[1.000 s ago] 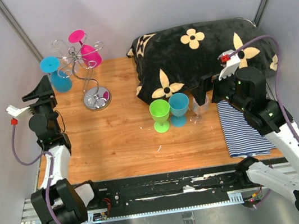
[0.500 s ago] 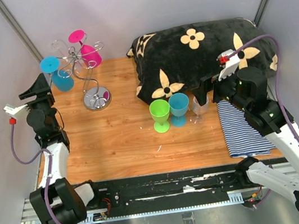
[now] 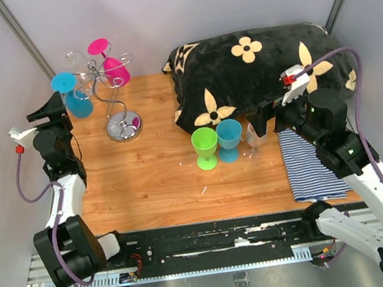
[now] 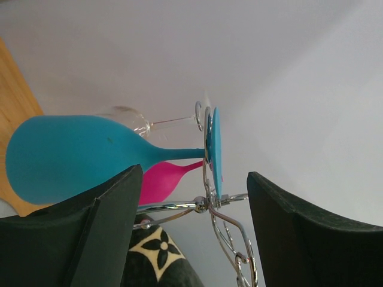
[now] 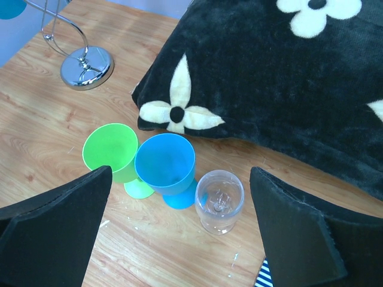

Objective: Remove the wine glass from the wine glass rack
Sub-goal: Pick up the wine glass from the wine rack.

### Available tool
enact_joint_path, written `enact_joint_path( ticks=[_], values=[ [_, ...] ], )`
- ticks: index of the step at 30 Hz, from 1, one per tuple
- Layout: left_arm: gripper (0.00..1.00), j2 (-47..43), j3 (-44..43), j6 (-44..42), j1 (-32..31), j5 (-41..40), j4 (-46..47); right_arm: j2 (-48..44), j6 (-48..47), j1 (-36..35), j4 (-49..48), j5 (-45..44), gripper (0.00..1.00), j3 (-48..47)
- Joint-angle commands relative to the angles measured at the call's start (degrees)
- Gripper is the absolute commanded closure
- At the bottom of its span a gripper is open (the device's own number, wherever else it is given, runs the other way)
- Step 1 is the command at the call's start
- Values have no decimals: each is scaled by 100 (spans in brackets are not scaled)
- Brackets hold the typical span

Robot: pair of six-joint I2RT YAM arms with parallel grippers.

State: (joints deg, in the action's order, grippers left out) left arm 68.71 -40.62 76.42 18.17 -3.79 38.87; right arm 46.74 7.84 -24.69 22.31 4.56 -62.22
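Blue wine glass (image 4: pixel 78 152) reads sideways in frame, its foot hooked in the wine glass rack (image 4: pixel 230 230). Pink glass (image 4: pixel 164 179) and clear glass (image 4: pixel 128 119) sit behind it. Left fingers (image 4: pixel 311 233) are spread wide with nothing between them. Flowered black cushion (image 4: pixel 158 260) shows below.

Bright, even, diffuse light falls from above, and shadows under the cups (image 3: pixel 204 143) are short and soft. The rack (image 3: pixel 125 128) shows glare on its chrome foot. The wrist views are sharp farther off, but the near dark fingers (image 4: pixel 96 239) look soft-edged and underexposed.
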Motion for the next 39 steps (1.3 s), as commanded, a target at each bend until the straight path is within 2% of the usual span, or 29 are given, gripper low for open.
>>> enact_joint_path(
  ticks=[1,9,15,18,20,26,28,29,32,35,39],
  values=[
    [26,52,-15,182,-42,37,406,-158,-122,100,-206,37,2,123],
    [34,638,28,276,-68,451,1460,-295,-216,96,-171,34,2,215],
    [38,823,36,196,-86,204,1747,-349,-214,95,-173,45,2,257],
    [48,913,15,256,-86,204,1810,-350,-217,96,-190,43,2,289],
    [60,905,42,221,-86,185,1837,-341,-228,96,-188,39,2,297],
    [70,929,66,268,-95,74,1923,-310,-245,96,-192,36,2,290],
    [78,1015,18,337,-95,142,1976,-306,-255,96,-199,22,2,282],
    [79,1056,7,383,-95,164,2037,-306,-263,95,-192,19,2,280],
    [75,1171,3,545,-108,230,2164,-297,-281,96,-192,11,2,281],
    [59,1206,-27,570,-125,333,2182,-275,-291,96,-189,14,2,259],
    [53,1178,-60,444,-161,230,2087,-254,-300,96,-184,15,2,241]
  ],
)
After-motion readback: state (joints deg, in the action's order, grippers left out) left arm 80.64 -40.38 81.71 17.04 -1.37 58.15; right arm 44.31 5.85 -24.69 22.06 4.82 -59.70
